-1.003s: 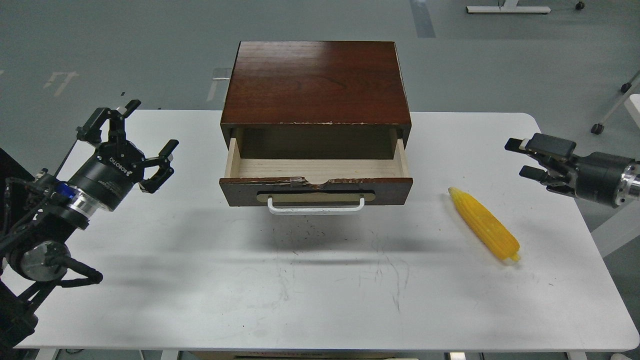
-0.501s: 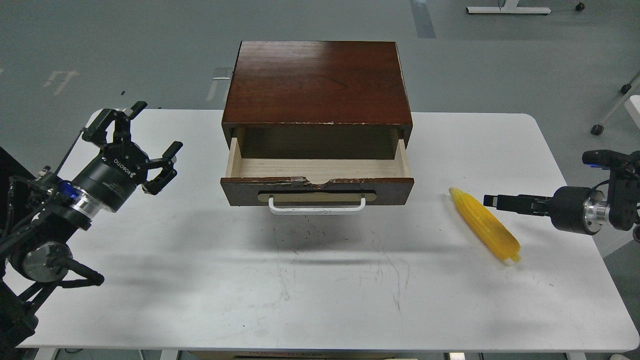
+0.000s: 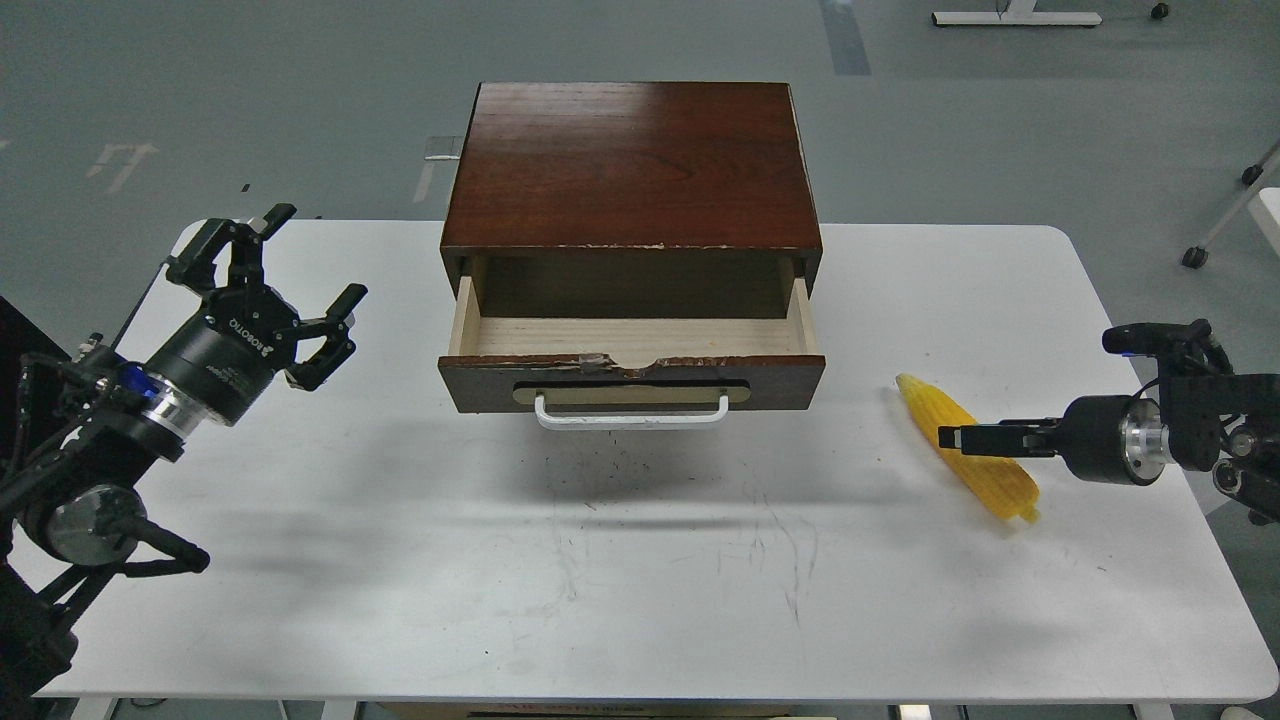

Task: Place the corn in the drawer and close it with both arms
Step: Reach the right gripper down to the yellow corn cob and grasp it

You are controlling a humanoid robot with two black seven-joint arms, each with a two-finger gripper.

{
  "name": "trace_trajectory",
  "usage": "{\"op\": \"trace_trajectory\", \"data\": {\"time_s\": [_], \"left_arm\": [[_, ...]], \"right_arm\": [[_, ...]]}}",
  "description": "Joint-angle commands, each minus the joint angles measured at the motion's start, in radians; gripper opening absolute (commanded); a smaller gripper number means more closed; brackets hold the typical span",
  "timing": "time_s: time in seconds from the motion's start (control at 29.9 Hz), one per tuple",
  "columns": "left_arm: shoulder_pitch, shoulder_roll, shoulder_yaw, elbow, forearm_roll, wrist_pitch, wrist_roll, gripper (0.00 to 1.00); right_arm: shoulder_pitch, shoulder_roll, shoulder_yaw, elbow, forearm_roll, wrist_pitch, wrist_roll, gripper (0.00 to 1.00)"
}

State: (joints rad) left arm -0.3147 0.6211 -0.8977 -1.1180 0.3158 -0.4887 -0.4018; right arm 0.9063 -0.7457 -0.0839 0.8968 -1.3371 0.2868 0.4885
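The drawer (image 3: pixel 632 345) stands pulled out of its dark cabinet (image 3: pixel 630 165) at the back middle of the white table (image 3: pixel 600 560), its pale inside bare and its handle (image 3: pixel 632 412) facing front. That leaves a clear opening to drop something in from above.

The corn (image 3: pixel 975 455) lies flat on the table well to the right of the drawer, slanted, its thin tip pointing back toward the drawer's corner. The right gripper (image 3: pixel 950 437) reaches in from the right edge, low and tilted steeply down, its tip over the middle of the cob. It looks turned edge-on, a good line for taking the cob across its width. Seen so thin and dark, I cannot tell whether its fingers are apart or together, nor whether they touch the corn.

The left gripper (image 3: pixel 300 300) hangs above the table's left side, well clear of the drawer, fingers spread wide and holding nothing. To my eye it is waiting there for the push that shuts the drawer once the corn is in.
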Motion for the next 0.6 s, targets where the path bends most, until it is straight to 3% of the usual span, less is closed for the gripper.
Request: {"op": "trace_trajectory", "data": {"time_s": [0.0,0.07,0.27,0.37,0.43,0.57], "left_arm": [[0.0,-0.001,0.0,0.0,0.0,0.0,0.001,1.0],[0.0,0.0,-0.001,0.0,0.0,0.0,0.003,1.0],[0.0,0.002,-0.001,0.0,0.0,0.0,0.005,1.0],[0.0,0.003,-0.001,0.0,0.0,0.0,0.005,1.0],[0.0,0.0,-0.001,-0.002,0.005,0.0,0.006,1.0],[-0.001,0.002,-0.001,-0.037,0.016,0.0,0.006,1.0]], "right_arm": [[0.002,0.003,-0.011,0.002,0.001,-0.005,0.0,0.81],[0.0,0.005,-0.013,0.002,0.001,-0.005,0.0,0.68],[0.002,0.003,-0.046,0.005,0.001,-0.003,0.0,0.58],[0.002,0.0,-0.048,0.005,0.001,-0.003,0.0,0.47],[0.003,-0.003,-0.048,0.007,0.001,-0.003,0.0,0.31],[0.008,-0.006,-0.048,0.014,0.003,-0.005,0.0,0.26]]}}
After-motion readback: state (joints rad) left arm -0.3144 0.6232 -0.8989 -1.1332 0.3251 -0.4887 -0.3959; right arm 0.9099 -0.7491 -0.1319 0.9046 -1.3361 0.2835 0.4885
